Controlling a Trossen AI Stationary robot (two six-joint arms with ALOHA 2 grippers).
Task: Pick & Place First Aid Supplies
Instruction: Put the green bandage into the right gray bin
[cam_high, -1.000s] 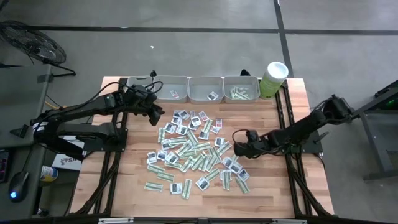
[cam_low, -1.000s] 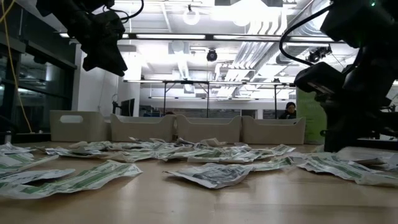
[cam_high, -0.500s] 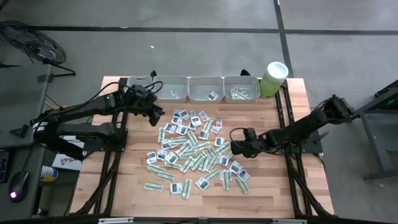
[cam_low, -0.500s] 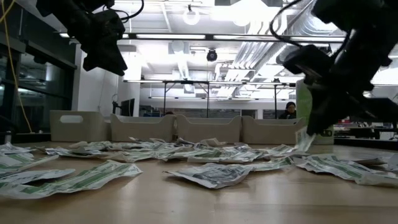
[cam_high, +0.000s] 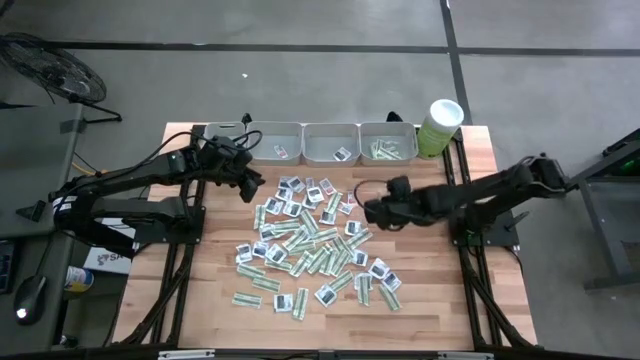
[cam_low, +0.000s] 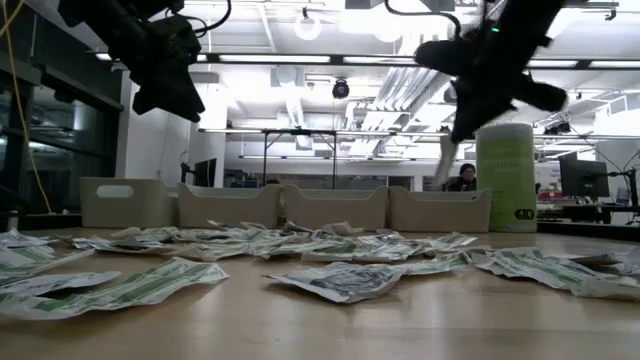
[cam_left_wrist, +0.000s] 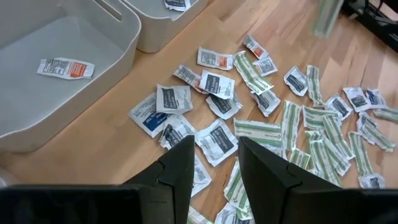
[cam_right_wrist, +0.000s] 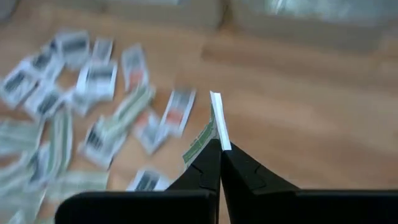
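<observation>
Right gripper (cam_right_wrist: 219, 149): pinched tight on one green-white strip (cam_right_wrist: 210, 127), clamped at one end so the rest sticks out past the tips.
Right arm: up off the desk (cam_high: 440, 290), gripper (cam_high: 372, 211) just beside the pile's right edge, nose pointing towards the trays; my read is it's carrying, not picking.
Strip from low down: hangs thin below the raised gripper (cam_low: 478, 70), clear of everything beneath.
Pile (cam_high: 310, 245): dozens of sachets scattered mid-desk, strips and squarish white ones mixed and overlapping.
Trays (cam_high: 330, 142): four in a row at the far edge; the right tray (cam_high: 388, 143) already holds green strips, the middle two a few squarish sachets, so it looks like sorting by kind.
Likely target: the right tray, a guess from what lies in it.
Left gripper (cam_left_wrist: 214, 174): fingers (cam_left_wrist: 180, 171) parted with nothing between them, hovering over the pile's near-tray corner beside the left tray (cam_left_wrist: 68, 37).
Tub (cam_high: 439, 126): upright beside the right tray; a wide swing could clip it.
Progress: early, most of the pile is still on the desk.
</observation>
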